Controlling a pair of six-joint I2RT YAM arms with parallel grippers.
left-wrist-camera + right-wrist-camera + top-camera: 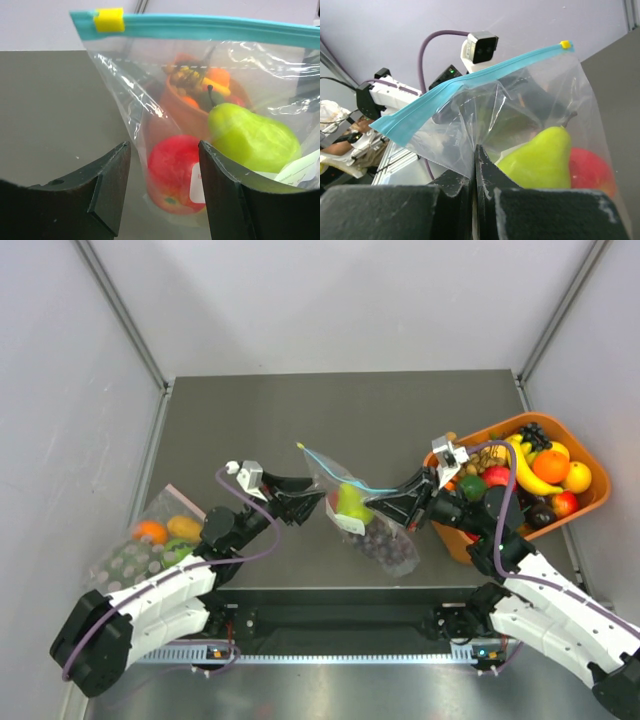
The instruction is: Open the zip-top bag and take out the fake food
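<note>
The zip-top bag (365, 520) hangs over the middle of the table, its teal zip strip (200, 25) closed with the yellow slider (109, 20) at one end. Inside it lie fake food pieces: a red apple (175, 172), a lime-green pear (252, 137) and dark grapes (385, 548). My right gripper (476, 150) is shut on a pinch of the bag's plastic below the strip (470, 85), next to the pear (540, 160). At the bag's left side my left gripper (164, 150) stands open, with the bagged apple showing in the gap between its fingers.
An orange basket (520, 423) full of plastic fruit stands at the right, close behind my right arm. A second clear bag (150, 540) with fruit lies at the table's left edge beside my left arm.
</note>
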